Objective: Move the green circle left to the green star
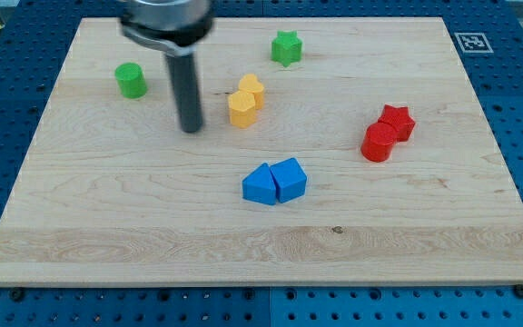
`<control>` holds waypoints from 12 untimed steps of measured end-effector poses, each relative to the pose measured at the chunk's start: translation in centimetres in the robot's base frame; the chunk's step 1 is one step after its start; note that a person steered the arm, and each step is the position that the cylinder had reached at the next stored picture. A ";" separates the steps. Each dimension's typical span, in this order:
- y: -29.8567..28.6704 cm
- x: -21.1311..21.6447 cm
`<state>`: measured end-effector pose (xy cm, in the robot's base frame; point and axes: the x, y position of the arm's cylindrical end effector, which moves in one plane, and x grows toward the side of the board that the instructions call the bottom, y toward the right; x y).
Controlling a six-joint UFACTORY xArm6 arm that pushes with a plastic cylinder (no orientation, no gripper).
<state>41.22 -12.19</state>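
Note:
The green circle [131, 80] stands near the board's upper left. The green star [287, 47] stands near the top edge, right of centre, far to the right of the circle. My tip [191, 130] rests on the board below and to the right of the green circle, apart from it, and just left of the yellow blocks.
Two yellow blocks [245, 100] touch each other near the middle top. A red star [396, 121] and a red circle [379, 143] touch at the right. Two blue blocks [274, 182] sit together at the centre. The wooden board [261, 245] lies on a blue pegboard.

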 end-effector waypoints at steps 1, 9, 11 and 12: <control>-6.2 -3.2; -9.9 -14.3; -10.4 -10.1; -7.1 -10.5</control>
<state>30.68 -19.30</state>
